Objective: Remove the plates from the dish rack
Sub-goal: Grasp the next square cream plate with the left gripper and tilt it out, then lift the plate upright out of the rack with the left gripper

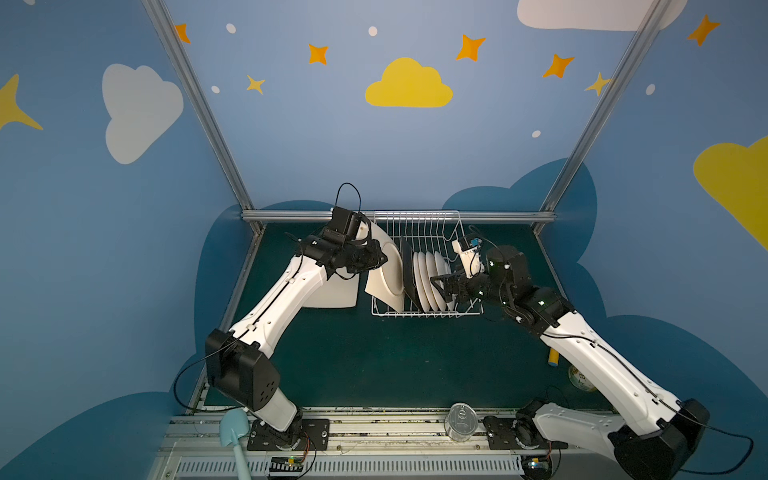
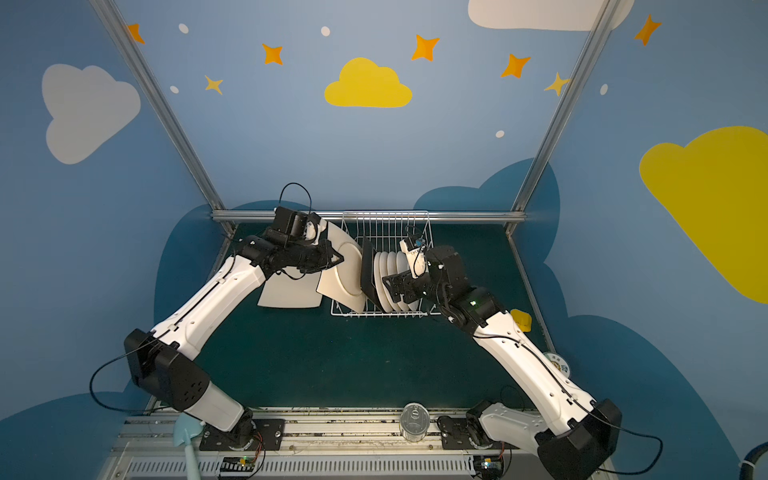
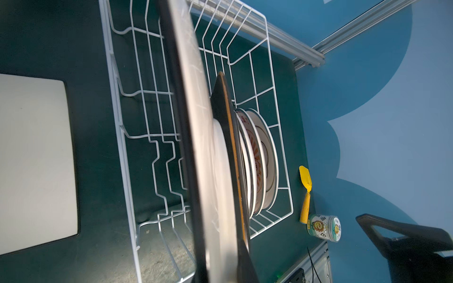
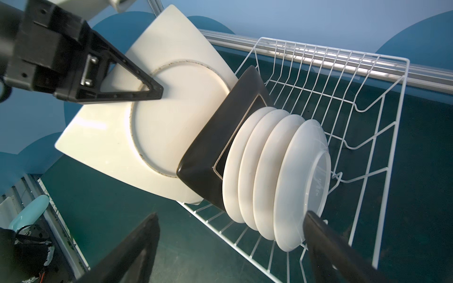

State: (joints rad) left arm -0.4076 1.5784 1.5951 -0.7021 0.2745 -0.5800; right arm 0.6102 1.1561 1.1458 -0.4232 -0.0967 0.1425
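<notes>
Clamped almost shut on one edge of the cream square plate (image 1: pixel 388 270), centre of both top views: left gripper (image 1: pixel 376 261). Plate tilted on a corner, underside and foot ring bare, lower corner inside the left end of the dish rack (image 1: pixel 419 314). Spread wide at the rack's right end, holding nothing: right gripper (image 1: pixel 439 287), one finger by the rim of the nearest of four round white plates (image 4: pixel 269 171); contact unclear. Upright between those and the cream plate: black square plate (image 4: pixel 210 152). Flat on the table (image 1: pixel 374 361), left of the rack: second cream plate (image 1: pixel 336 296).
</notes>
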